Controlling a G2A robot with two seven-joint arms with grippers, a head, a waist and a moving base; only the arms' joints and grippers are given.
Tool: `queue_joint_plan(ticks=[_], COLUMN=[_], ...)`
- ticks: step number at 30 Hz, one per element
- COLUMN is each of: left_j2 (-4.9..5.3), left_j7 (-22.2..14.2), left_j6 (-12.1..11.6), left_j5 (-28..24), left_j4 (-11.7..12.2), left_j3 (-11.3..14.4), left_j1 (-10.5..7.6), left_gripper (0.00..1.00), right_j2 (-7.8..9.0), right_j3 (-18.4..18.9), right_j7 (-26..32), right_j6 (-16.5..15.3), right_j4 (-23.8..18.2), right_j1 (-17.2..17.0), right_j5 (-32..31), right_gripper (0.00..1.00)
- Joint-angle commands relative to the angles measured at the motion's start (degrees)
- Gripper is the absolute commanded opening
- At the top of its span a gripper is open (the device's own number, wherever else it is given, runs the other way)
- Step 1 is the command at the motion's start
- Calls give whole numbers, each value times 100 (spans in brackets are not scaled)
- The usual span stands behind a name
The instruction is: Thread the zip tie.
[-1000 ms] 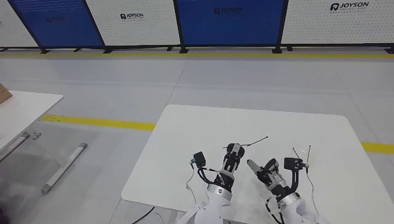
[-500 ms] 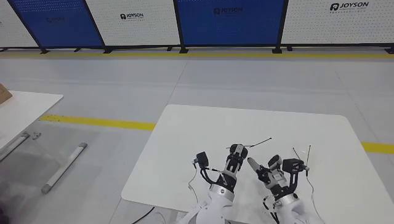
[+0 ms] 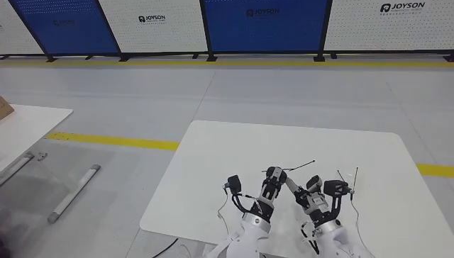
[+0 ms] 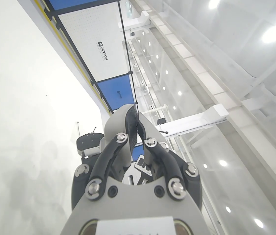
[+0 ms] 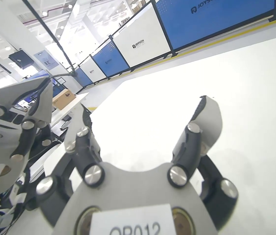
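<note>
The left fingers [image 4: 118,125] are pinched tight shut on the black zip tie [image 3: 298,164]; the tie is held up in the air over the white bench [image 3: 234,152], not lying on it; I think it is held up like this so its long thin end pokes out free, where the other arm can get at it; from the pinch the tie sticks out long and straight past the fingertips; seen from the right wrist, there is a small bend in the tie just past the left fingers, and I cannot tell if that spot is the tie's little head or only a kink; the right fingers [image 5: 210,113] are spread wide open, with nothing between them, and they touch nothing; they sit just beside the left fingers, low over the bench; I think they are open so they can close on the loose part of the tie and help push the tip through the head; the tie is not a loop yet, so the threading looks not yet done; two more thin black strips [image 3: 355,175] stick up from the camera mount on the right arm, apart from both sets of fingers; they are not spare ties lying loose.
</note>
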Motion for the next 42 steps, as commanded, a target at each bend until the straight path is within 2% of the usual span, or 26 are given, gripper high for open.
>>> queue_joint_plan(ticks=[1, 4, 13, 19, 25, 31, 42], left_j2=[-3, -9, -30, -38, -43, -49, -49], left_j7=[6, 18, -1, -5, -19, -33, -101], left_j6=[7, 19, 77, 85, 113, 118, 103], left_j5=[16, 33, 62, 89, 153, 194, 268], left_j4=[2, 25, 74, 73, 90, 120, 121], left_j3=[1, 3, 39, 42, 56, 68, 75], left_j1=[1, -6, -21, -18, -6, 0, 38], left_gripper=[0, 0, 0, 0, 0, 0, 0], right_j2=[-6, -13, -12, -18, -22, -28, -54], right_j3=[-10, -18, 12, 21, 58, 82, 88], right_j7=[-13, -22, -65, -70, -130, -140, -67], right_j6=[-21, -102, -252, -283, -327, -342, -340], right_j4=[-3, -12, -164, -215, -273, -304, -278], right_j1=[7, 4, -78, -102, -147, -173, -110], right_j5=[-28, -47, -218, -303, -345, -367, -347], right_gripper=[37, 33, 34, 35, 31, 32, 28])
